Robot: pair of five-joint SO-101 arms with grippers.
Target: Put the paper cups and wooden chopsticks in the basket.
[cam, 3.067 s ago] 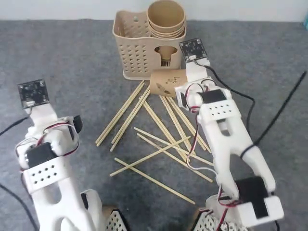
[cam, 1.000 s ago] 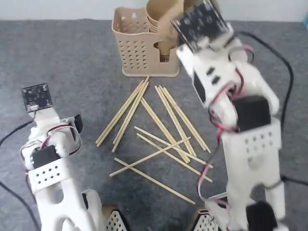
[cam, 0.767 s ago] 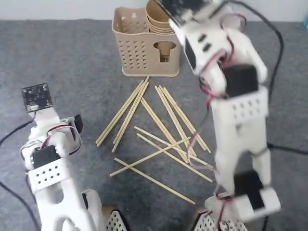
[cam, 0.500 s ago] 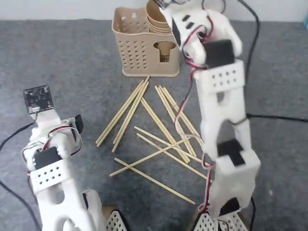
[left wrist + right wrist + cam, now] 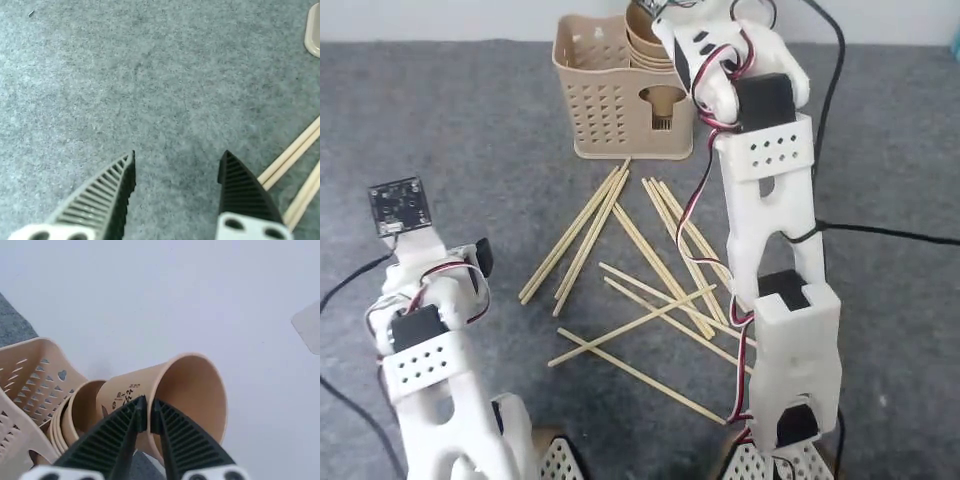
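Observation:
My right gripper (image 5: 148, 407) is shut on the rim of a tan paper cup (image 5: 192, 390), held tilted just above the stack of paper cups (image 5: 80, 412) inside the beige basket (image 5: 27, 367). From above, the right arm (image 5: 765, 150) stretches over the basket (image 5: 610, 100) and the stacked cups (image 5: 648, 45). Several wooden chopsticks (image 5: 650, 265) lie scattered on the grey carpet in front of the basket. My left gripper (image 5: 177, 156) hangs open over bare carpet, with chopstick ends (image 5: 295, 150) off to one side; it sits at the lower left (image 5: 480, 258).
The basket's left compartment (image 5: 588, 55) holds no cups. A black cable (image 5: 880, 232) runs across the carpet at the right. Carpet between the left arm and the chopsticks is bare, and a basket corner (image 5: 314, 30) shows in the left wrist view.
The right arm picked the cup off the carpet beside the basket and swung up and forward over the basket. The left arm has barely moved.

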